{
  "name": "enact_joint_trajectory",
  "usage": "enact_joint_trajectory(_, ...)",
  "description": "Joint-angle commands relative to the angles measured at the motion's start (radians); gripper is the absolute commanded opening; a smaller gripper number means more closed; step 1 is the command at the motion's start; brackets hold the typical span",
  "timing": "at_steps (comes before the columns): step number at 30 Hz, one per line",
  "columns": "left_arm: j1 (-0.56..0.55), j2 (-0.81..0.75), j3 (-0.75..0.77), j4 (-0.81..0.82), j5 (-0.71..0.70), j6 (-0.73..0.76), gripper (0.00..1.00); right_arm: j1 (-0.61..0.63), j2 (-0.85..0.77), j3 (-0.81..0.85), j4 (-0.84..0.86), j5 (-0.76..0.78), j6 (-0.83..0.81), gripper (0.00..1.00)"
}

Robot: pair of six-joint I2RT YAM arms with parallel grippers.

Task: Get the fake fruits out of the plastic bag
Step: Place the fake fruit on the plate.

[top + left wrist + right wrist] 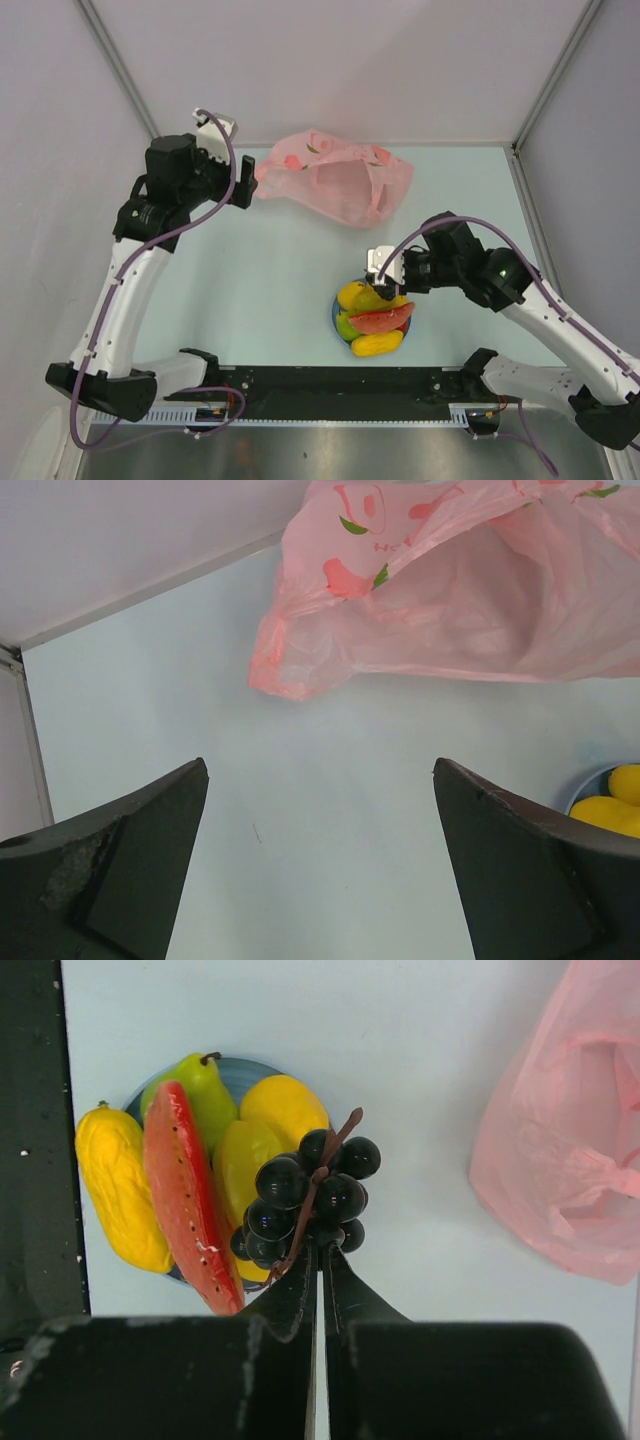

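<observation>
Item, right gripper (320, 1252): fingers closed together, their tips apparently pinching the thin brown stem of the grape bunch (310, 1200). The bunch hangs just past the tips at the rim of the blue plate (245, 1070), beside the watermelon slice (185, 1200), green pear (205, 1095) and yellow pieces (120, 1195); judged a placement, adding it to the other fake fruits (270, 1110) piled there. Item, left gripper (320, 780): fingers spread wide on nothing, with the plastic bag (450, 590) lying slack on the table (330, 740) ahead of the tips, untouched, no fruit showing through it, so probably needing no hold.
</observation>
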Motion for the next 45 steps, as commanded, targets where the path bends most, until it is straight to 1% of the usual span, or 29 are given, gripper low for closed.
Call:
enact_joint_trajectory(1, 0.007, -0.039, -0.015, 0.021, 0.037, -0.016, 1.00, 0.035, -0.009, -0.014, -0.010, -0.025, -0.011, 0.01)
enact_joint_trajectory(5, 0.007, -0.039, -0.022, 0.020, 0.046, -0.018, 1.00, 0.065, -0.012, -0.036, -0.013, -0.022, -0.025, 0.02)
enact_joint_trajectory(14, 0.006, -0.051, -0.047, 0.020, 0.061, -0.024, 1.00, 0.088, -0.018, -0.066, 0.005, -0.045, -0.016, 0.04)
enact_joint_trajectory(18, 0.007, -0.060, -0.054, 0.020, 0.061, -0.019, 1.00, 0.105, -0.012, -0.072, 0.007, -0.064, -0.014, 0.09)
enact_joint_trajectory(20, 0.007, -0.069, -0.062, 0.021, 0.060, -0.019, 1.00, 0.117, -0.004, -0.075, 0.007, -0.065, -0.016, 0.11)
enact_joint_trajectory(27, 0.009, -0.099, -0.096, 0.026, 0.057, -0.015, 1.00, 0.165, 0.020, -0.075, 0.033, -0.042, -0.020, 0.20)
enact_joint_trajectory(29, 0.009, -0.102, -0.100, 0.024, 0.057, -0.015, 1.00, 0.179, 0.025, -0.074, 0.031, -0.038, -0.023, 0.25)
enact_joint_trajectory(30, 0.009, -0.103, -0.100, 0.026, 0.058, -0.012, 1.00, 0.182, 0.028, -0.075, 0.031, -0.033, -0.023, 0.29)
enact_joint_trajectory(33, 0.012, -0.103, -0.099, 0.024, 0.061, -0.015, 1.00, 0.193, 0.031, -0.074, 0.034, -0.024, -0.025, 0.35)
enact_joint_trajectory(38, 0.012, -0.103, -0.099, 0.026, 0.066, -0.015, 1.00, 0.202, 0.033, -0.075, 0.036, -0.005, -0.031, 0.39)
enact_joint_trajectory(43, 0.013, -0.099, -0.102, 0.026, 0.072, -0.018, 1.00, 0.203, 0.025, -0.075, 0.037, 0.012, -0.025, 0.40)
enact_joint_trajectory(45, 0.013, -0.099, -0.107, 0.026, 0.069, -0.016, 1.00, 0.202, 0.016, -0.074, 0.060, 0.051, -0.011, 0.43)
